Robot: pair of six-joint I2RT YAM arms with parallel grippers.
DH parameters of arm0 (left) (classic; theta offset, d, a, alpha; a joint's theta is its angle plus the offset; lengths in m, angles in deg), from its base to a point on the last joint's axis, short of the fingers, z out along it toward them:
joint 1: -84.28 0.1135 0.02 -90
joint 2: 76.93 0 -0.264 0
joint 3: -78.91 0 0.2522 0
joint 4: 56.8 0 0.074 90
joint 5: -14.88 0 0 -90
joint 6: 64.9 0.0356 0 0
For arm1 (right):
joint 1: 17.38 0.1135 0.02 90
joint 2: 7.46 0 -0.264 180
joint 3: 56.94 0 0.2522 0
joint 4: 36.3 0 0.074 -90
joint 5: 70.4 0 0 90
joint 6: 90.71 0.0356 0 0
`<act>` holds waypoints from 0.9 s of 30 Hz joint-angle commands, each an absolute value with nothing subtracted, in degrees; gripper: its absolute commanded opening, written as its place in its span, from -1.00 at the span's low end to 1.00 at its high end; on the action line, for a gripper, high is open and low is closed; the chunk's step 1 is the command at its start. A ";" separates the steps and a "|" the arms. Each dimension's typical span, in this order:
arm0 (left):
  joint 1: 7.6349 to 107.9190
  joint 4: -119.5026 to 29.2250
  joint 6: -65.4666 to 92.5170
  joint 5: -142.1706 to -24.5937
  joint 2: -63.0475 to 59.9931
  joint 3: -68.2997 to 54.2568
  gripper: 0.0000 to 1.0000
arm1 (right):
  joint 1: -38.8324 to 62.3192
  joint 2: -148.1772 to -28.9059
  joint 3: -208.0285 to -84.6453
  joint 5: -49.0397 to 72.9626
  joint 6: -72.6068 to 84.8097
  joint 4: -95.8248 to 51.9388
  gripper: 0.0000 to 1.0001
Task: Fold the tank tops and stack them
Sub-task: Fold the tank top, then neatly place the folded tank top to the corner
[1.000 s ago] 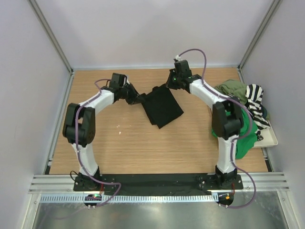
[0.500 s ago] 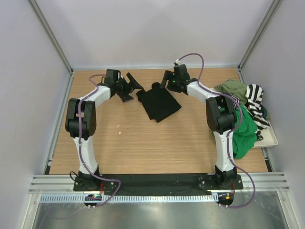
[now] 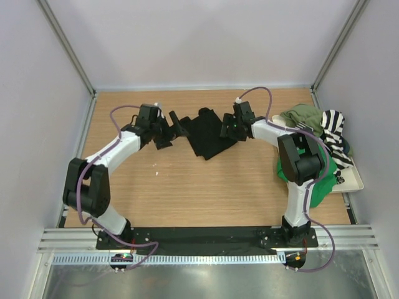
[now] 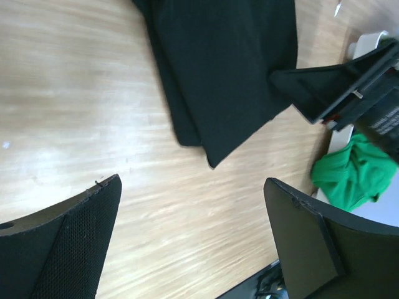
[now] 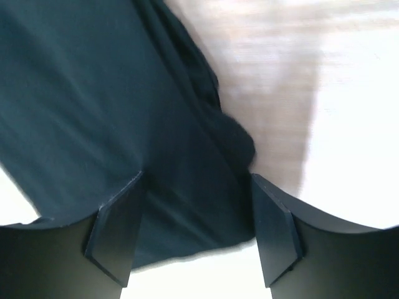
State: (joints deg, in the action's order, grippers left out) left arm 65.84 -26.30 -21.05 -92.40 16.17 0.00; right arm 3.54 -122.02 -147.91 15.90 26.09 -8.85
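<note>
Shows the black tank top (image 3: 209, 134) folded into a slanted rectangle on the wooden table (image 3: 187, 187), toward its far edge. Puts the left gripper (image 4: 191, 182) just beside the cloth's left edge, jaws spread wide over bare wood, gripping nothing. Sets the right gripper (image 5: 196, 179) at the cloth's right side, fingers (image 5: 118, 230) parted above the dark fabric with nothing pinched between them; cannot tell whether the tips touch it. Leaves the other garments heaped at the table's right edge, well apart from the black one: the olive tank top (image 3: 304, 116) farthest back, the striped tank top (image 3: 335, 132) just beside it, the green tank top (image 3: 317, 177) closest to the near edge, partly hidden behind the right arm (image 3: 299, 159). Catches a corner of a white tray (image 3: 354, 180) showing at the heap's near right side. Offers one patch of pale lettering (image 4: 381, 121) on the right arm's dark housing, in the left wrist view, too blurred to read.
</note>
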 commanded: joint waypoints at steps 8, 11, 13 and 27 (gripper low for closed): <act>62.74 -23.61 -18.66 -85.84 13.58 2.22 0.87 | 3.89 -109.52 -138.39 17.76 26.18 -9.96 0.47; 62.48 -25.80 -20.24 -84.18 17.54 0.73 0.74 | 3.97 -106.27 -135.31 17.50 26.36 -11.72 0.47; 62.48 -27.47 -21.47 -83.65 20.95 -1.03 0.61 | 3.89 -104.50 -133.20 17.23 26.36 -12.60 0.46; 61.51 -32.22 -30.00 -77.50 38.20 -11.14 0.28 | 3.97 -83.94 -114.21 24.52 27.94 -29.04 0.40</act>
